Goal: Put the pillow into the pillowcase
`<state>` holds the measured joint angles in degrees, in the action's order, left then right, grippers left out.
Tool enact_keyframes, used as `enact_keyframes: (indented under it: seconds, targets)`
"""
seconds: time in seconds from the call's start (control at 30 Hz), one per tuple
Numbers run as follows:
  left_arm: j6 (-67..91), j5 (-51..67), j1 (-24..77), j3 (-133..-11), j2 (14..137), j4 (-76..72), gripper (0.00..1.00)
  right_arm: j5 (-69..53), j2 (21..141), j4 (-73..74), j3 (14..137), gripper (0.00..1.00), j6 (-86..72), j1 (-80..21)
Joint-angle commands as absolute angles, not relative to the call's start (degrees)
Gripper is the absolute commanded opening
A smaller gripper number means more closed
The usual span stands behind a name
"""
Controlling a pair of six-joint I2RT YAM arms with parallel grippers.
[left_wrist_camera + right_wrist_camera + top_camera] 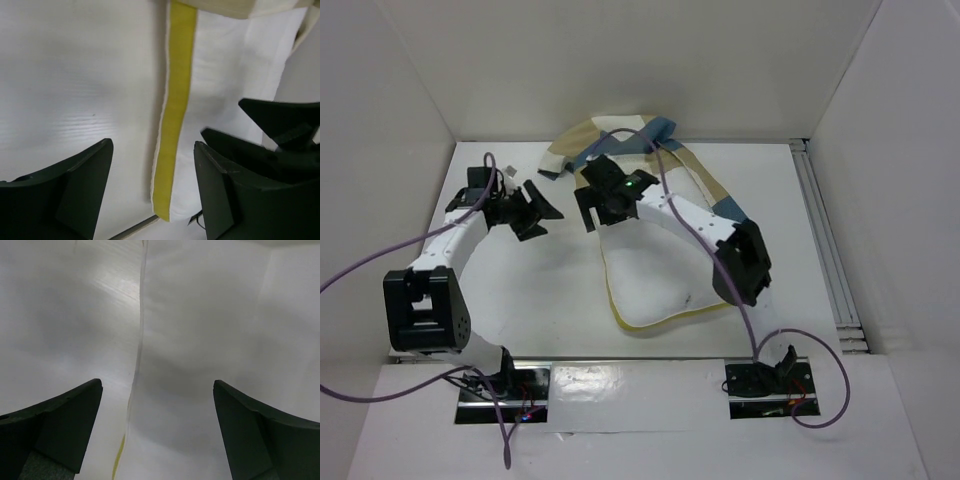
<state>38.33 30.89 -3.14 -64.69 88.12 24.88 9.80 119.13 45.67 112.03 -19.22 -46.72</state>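
The white pillow [660, 280] with yellow piping lies in the middle of the table. Its far end goes under the blue, tan and cream checked pillowcase [620, 140] at the back. My right gripper [595, 208] is open and empty, low over the pillow's far left edge. In the right wrist view the pillow's left edge runs between the jaws of the right gripper [157, 430]. My left gripper [535, 208] is open and empty, just left of the pillow. In the left wrist view the left gripper [152, 150] faces the piping [175, 115], with the pillowcase's cream hem [235, 6] at the top.
White enclosure walls stand on the left, back and right. A metal rail [825, 250] runs along the table's right edge. Purple cables loop from both arms. The right gripper's black fingers [280, 125] show at the right of the left wrist view.
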Motion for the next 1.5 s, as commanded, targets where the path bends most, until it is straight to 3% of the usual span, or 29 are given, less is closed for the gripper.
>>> enact_keyframes:
  seconds: [0.0,0.03,0.13,0.17,0.2,0.3,0.43,0.67,0.87,1.03,1.3,1.4,1.47]
  targets:
    - [40.4,30.2,-4.9,-59.3,85.8,25.3,0.78,20.1,128.8,47.6,118.5,0.99,-20.0,-48.3]
    - [40.4,31.5,-5.7,-58.6,85.8,24.8,0.76,22.6,133.1,48.2,121.8,0.98,-20.7,-48.3]
    - [40.4,33.1,-5.7,-57.3,85.8,24.1,0.75,23.5,137.4,50.5,127.5,0.57,-20.7,-47.1]
    - [39.8,33.1,-5.7,-56.4,85.8,23.4,0.75,22.5,137.4,50.5,127.5,0.35,-19.2,-47.1]
    - [39.8,33.8,-5.7,-55.6,85.3,23.4,0.75,21.3,136.7,50.5,127.5,0.0,-18.2,-46.6]
    - [39.2,36.6,-5.2,-54.2,84.7,19.6,0.74,10.7,129.1,46.2,123.0,0.0,-14.8,-43.4]
    - [39.2,40.1,-3.3,-51.9,86.0,13.1,0.74,-15.9,117.1,40.6,113.0,0.0,-13.6,-33.1]
    - [42.3,38.3,4.0,-52.9,93.3,2.5,0.76,-34.9,113.7,42.0,112.5,0.0,-10.8,-26.8]
    - [46.8,37.9,9.7,-54.1,99.5,-11.8,0.8,-38.3,113.7,41.3,112.0,0.0,-10.8,-25.5]
    - [44.9,29.6,12.9,-58.3,104.0,-14.2,0.84,-39.5,113.7,41.3,112.0,0.0,-10.8,-24.3]
    - [48.5,27.9,12.9,-61.4,111.3,-20.9,0.83,-39.6,113.7,42.5,113.8,0.0,-11.3,-23.2]
    - [52.0,28.6,14.2,-59.4,111.3,-27.4,0.74,-39.6,113.2,42.0,112.2,0.0,-11.9,-23.2]
    - [54.0,28.0,14.8,-58.7,111.3,-30.0,0.55,-38.9,113.2,42.0,111.6,0.0,-11.9,-23.2]
